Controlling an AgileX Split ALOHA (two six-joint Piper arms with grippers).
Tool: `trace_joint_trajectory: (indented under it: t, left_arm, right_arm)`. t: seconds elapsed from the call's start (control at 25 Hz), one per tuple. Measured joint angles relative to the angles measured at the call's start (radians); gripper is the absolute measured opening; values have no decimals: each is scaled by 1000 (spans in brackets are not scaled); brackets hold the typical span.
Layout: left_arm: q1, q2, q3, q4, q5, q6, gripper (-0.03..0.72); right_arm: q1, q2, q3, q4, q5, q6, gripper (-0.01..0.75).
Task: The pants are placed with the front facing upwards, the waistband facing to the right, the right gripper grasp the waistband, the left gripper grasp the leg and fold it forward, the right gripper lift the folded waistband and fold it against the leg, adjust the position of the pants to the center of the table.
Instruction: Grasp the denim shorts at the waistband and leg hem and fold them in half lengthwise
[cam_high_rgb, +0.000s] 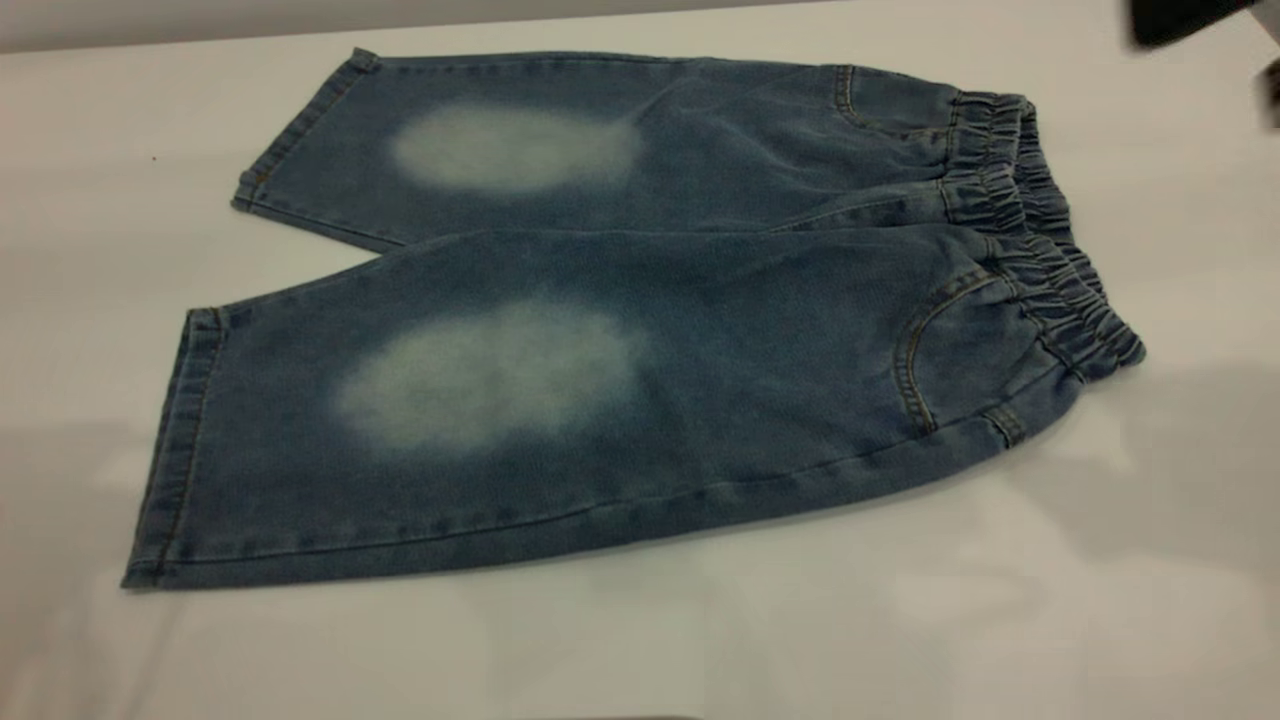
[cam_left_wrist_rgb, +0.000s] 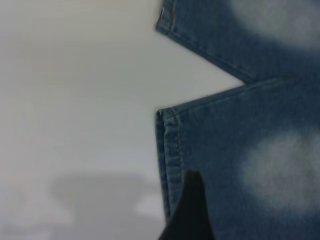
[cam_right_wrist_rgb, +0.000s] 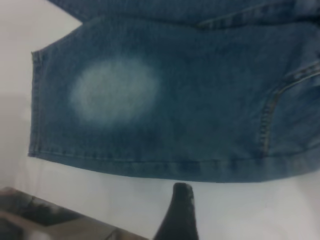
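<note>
Left hand (cam_left_wrist_rgb: 187, 212) and right hand (cam_right_wrist_rgb: 177, 212) each show one dark fingertip, hanging clear.

pants (cam_high_rgb: 720, 330) — faded denim, table (cam_high_rgb: 1150, 620) — smooth glossy

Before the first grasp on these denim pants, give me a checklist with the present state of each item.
1. Pants flat, front up: ok, both pockets and faded patches show.
2. Waistband to the right: ok.
3. Legs unfolded, hems apart on the table: ok.
4. Left gripper near the leg hem: ok, a finger tip shows over the hem; whether it touches, cannot tell.
5. Right gripper at the waistband: not ok, its tip is over bare table beside the leg's side seam.
6. Jaws open for grasping: cannot tell, both.
</note>
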Motion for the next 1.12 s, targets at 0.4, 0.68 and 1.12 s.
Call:
trace_joint_trajectory:
  t: [0.4, 0.68, 1.12]
  left_arm:
    - [0, 20, -5, 0, -23, 1, 579]
    - [0, 20, -5, 0, -24, 2, 579]
    - [0, 20, -5, 0, -24, 2, 579]
  right_arm:
    - [-131, 312, -4, 197, -26, -240, 584]
    - [-283, 460, -11, 319, -30, -409, 584]
    - [-285, 710, -18, 581, -5, -712, 584]
